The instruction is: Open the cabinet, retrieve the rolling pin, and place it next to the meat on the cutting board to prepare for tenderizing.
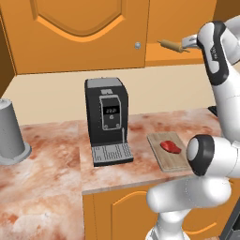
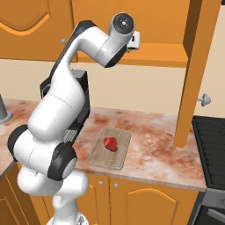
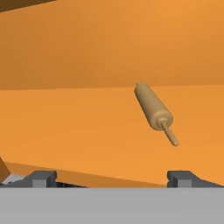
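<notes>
1. Cabinet door [image 2: 193, 66] swung open; the rolling pin [image 3: 152, 107] lies on the shelf inside.
2. Gripper [image 3: 113, 178] faces it, jaws spread wide, holding nothing.
3. Looks rigid, light, smooth and round, so it may roll. Grip mid-barrel, not the thin pegs.

- The counter is viewed from behind the arm's left, downward, at middling range.
- The same cutting board [image 1: 169, 154] and meat [image 1: 170, 146] are viewed from behind its right.
- The cabinet shelf [image 3: 87, 131] and rolling pin [image 3: 153, 108] are viewed closely from the hand.
</notes>
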